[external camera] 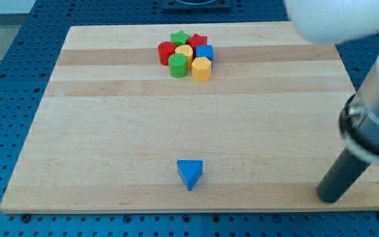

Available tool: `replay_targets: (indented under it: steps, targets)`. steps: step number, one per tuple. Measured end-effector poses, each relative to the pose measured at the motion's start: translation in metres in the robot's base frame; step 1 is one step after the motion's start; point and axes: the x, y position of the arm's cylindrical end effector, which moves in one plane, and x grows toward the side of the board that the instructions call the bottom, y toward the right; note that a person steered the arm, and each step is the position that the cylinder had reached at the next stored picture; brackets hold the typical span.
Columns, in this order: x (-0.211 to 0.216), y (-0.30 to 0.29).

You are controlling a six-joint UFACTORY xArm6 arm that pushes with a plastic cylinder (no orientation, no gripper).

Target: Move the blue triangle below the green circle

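The blue triangle (190,174) lies alone near the tabletop's (97,131) bottom edge, well apart from my tip (328,197), which rests at the lower right with the triangle toward its 9 o'clock; there is no gripper on this rod, so nothing is held. The green circle (177,66) sits far off at the triangle's 12 o'clock, at the lower left of the cluster beside the yellow hexagon (202,68). In my judgement, the tip must swing round to the triangle's 6 o'clock side, tight against the near edge, then push up the wide bare wood.
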Motion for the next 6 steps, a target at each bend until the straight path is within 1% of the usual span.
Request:
replay_targets:
  steps: [1,2,3,4,5,6]
  targets:
    - [0.001,-0.036]
    - [-0.002,-0.088]
    - [-0.004,-0.128]
    - [-0.009,-0.152]
    - [-0.017,-0.184]
    - [-0.037,-0.213]
